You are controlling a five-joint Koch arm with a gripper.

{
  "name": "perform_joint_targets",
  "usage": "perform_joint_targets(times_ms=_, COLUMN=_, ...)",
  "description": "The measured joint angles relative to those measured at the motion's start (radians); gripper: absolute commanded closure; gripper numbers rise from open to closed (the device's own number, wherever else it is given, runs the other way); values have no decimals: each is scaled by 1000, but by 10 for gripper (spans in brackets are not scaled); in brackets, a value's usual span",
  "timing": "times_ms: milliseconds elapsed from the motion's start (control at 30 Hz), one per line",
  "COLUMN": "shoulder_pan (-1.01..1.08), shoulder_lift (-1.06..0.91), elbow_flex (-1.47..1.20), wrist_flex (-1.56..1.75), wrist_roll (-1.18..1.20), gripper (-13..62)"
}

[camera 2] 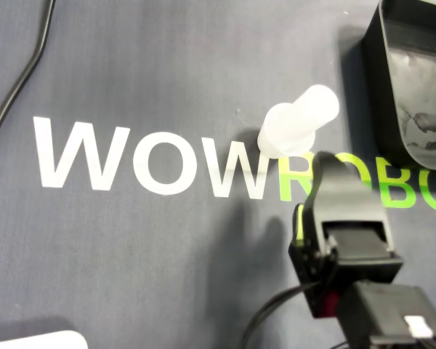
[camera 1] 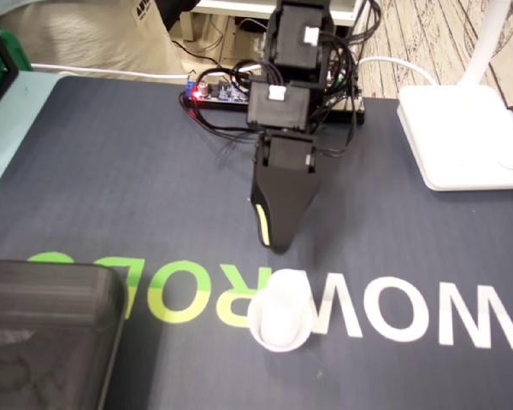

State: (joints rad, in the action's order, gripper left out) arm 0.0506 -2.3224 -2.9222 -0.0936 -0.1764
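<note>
A small translucent white cup (camera 1: 281, 313) stands on the dark mat, over the "WOWROBO" lettering; the overhead view shows the white cup (camera 2: 299, 120) just beyond the gripper's tip. My black gripper (camera 1: 278, 243) points down at the mat a short gap behind the cup and does not touch it. Its jaws are part open, with a yellow strip along one edge and nothing between them. In the overhead view the gripper (camera 2: 328, 166) hangs right below the cup.
A black box (camera 1: 43, 329) sits at the mat's lower left, and the same black box (camera 2: 414, 80) is at the overhead view's upper right. A white lamp base (camera 1: 457, 137) stands at the right. A controller board (camera 1: 218, 92) with wires lies behind the arm. A black cable (camera 2: 22, 80) crosses the mat.
</note>
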Motion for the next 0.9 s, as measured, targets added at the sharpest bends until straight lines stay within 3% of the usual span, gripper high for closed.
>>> perform_joint_targets(times_ms=900, shoulder_pan=-61, shoulder_lift=0, elbow_flex=-74, wrist_flex=2, wrist_roll=0, gripper=148)
